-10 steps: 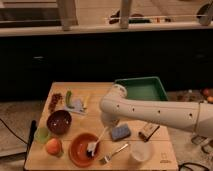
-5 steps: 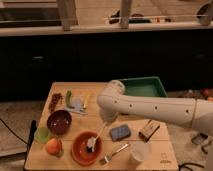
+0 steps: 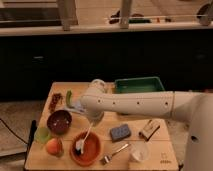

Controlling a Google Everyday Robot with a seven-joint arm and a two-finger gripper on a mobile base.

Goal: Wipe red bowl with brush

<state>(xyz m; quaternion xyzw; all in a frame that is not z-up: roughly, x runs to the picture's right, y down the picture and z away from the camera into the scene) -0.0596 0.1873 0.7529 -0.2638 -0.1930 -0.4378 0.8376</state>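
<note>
One red bowl [image 3: 92,151] sits near the table's [image 3: 161,150] front edge. The brush [image 3: 86,136] head rests inside it, its handle slanting up into the gripper [image 3: 93,119], which clamps it. Wiping well likely needs light pressure and small circles, staying clear of the fork [image 3: 115,153] just beside it.

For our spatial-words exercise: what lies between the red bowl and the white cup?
The metal fork, in the camera view. The gripper is above the red bowl, by the brush.

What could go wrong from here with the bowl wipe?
1. The end effector hangs above the red bowl, brush head inside; a hard stroke may push the unheld bowl into the fork or fruit beside it.
2. The maroon bowl sits close by; a wide sweep may clip it.
</note>
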